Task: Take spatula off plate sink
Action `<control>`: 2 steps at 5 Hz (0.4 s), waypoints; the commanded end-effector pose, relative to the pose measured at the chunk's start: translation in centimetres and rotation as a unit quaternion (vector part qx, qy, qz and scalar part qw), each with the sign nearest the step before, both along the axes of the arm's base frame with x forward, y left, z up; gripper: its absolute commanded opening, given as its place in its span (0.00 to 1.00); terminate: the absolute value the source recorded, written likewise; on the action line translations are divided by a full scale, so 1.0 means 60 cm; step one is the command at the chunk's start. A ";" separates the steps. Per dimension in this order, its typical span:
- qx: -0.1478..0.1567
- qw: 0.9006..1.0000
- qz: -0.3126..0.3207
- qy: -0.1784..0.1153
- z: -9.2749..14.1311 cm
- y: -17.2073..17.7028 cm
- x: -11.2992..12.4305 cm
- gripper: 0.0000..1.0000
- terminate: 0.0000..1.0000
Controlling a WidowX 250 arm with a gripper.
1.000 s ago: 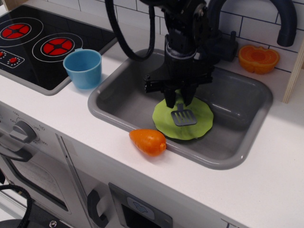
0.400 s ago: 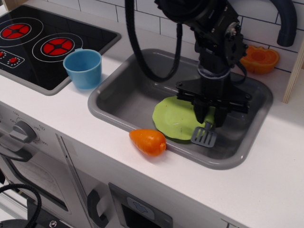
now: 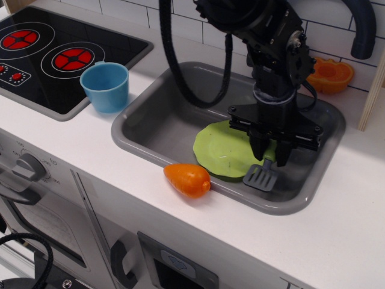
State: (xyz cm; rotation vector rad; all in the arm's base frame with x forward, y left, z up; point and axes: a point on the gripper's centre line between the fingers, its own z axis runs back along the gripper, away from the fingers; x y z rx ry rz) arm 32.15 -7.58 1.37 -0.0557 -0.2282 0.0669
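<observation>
My gripper is shut on the spatula's lime-green handle. The spatula hangs tilted, its dark grey slotted blade low over the sink floor just right of the plate. The round lime-green plate lies on the sink floor, left of the blade, with nothing on it. The grey sink holds both. I cannot tell whether the blade touches the sink floor.
An orange toy carrot lies on the counter at the sink's front rim. A blue cup stands left of the sink beside the black stovetop. An orange pumpkin-like toy sits behind the sink. A dark faucet arches at the back right.
The gripper carried the spatula from the middle of the plate to the right, off the plate. In the last half second it lowered slightly.
</observation>
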 end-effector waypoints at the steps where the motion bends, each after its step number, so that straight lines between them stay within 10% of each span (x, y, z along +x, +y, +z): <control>1: -0.015 1.000 -0.008 0.004 -0.003 -0.013 -0.010 0.00 0.00; 2: -0.023 1.000 -0.003 0.011 -0.006 -0.017 -0.014 1.00 0.00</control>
